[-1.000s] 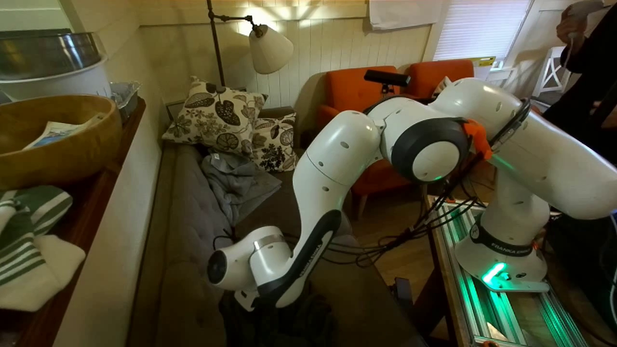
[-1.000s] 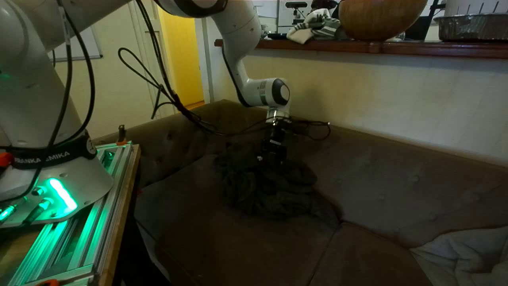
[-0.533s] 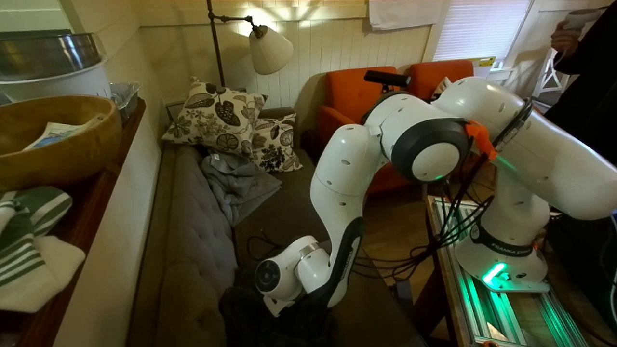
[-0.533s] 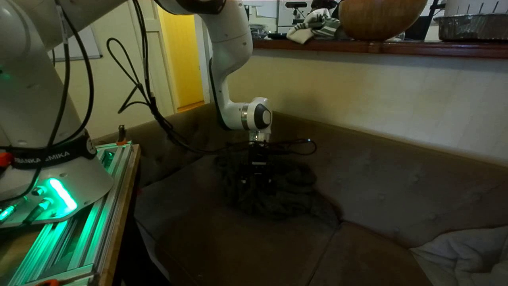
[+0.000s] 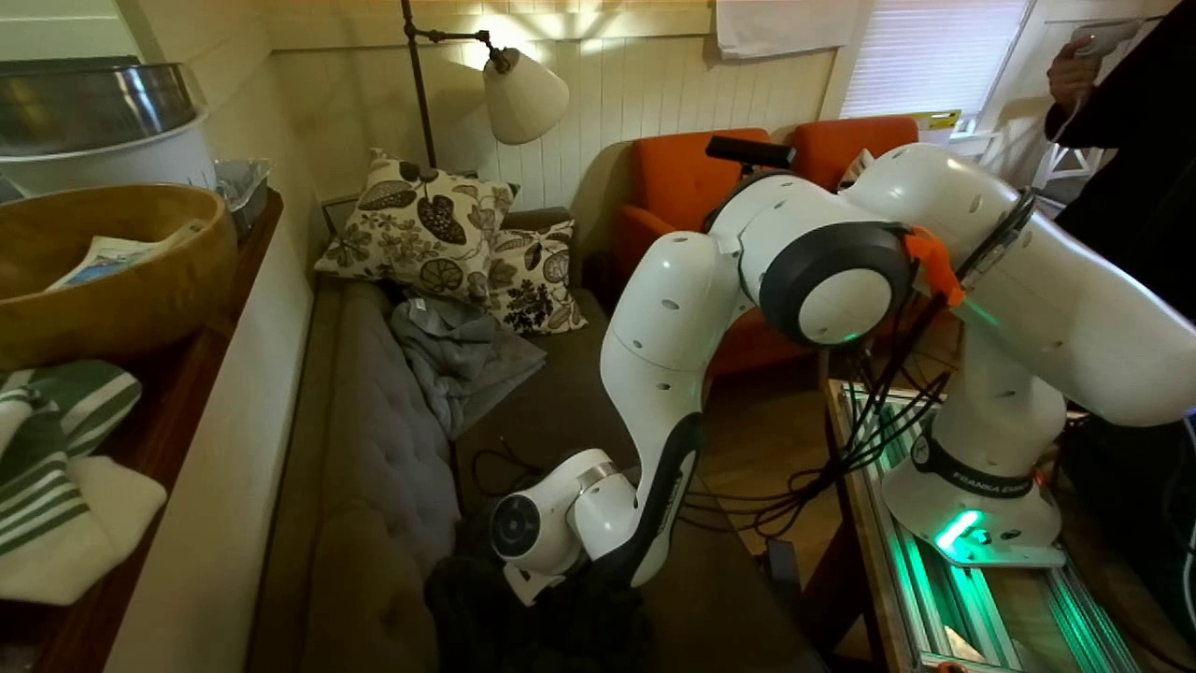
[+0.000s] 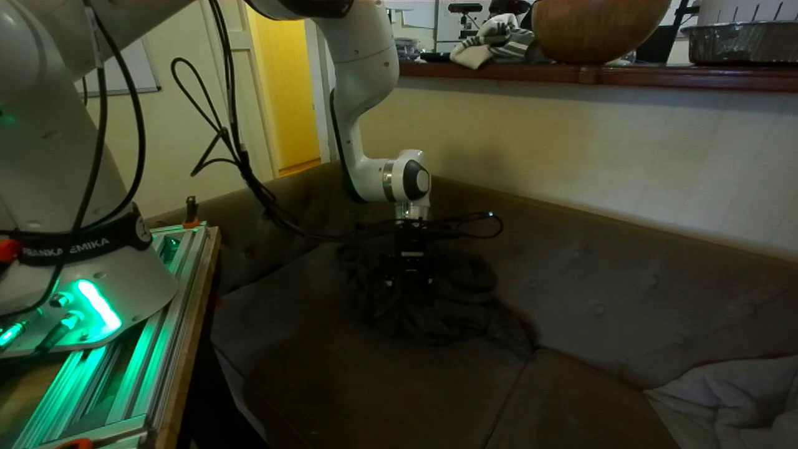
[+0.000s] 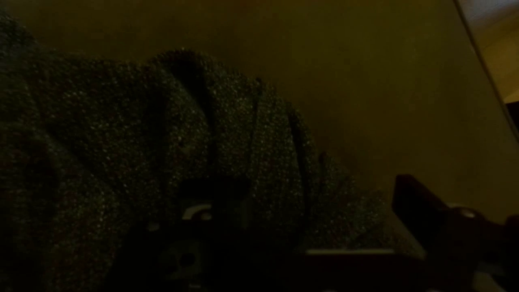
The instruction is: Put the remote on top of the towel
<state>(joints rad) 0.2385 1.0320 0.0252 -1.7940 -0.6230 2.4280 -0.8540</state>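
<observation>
My pincer [image 7: 312,184] stands spread over what I take for the towel [image 7: 182,138] on the sofa [image 6: 399,386]; I can't see the remote: likely light, stiff, best gripped mid-body

Arm [image 5: 972,206] arched; elbow [image 5: 841,299] high, forearm [image 5: 654,393] sloping steeply down in both exterior views; wrist [image 6: 405,179] low, bent; fingers [image 7: 417,207] below it, pointing down, spread well apart, very dark in wrist view; base light [image 5: 958,529] glowing green.
</observation>
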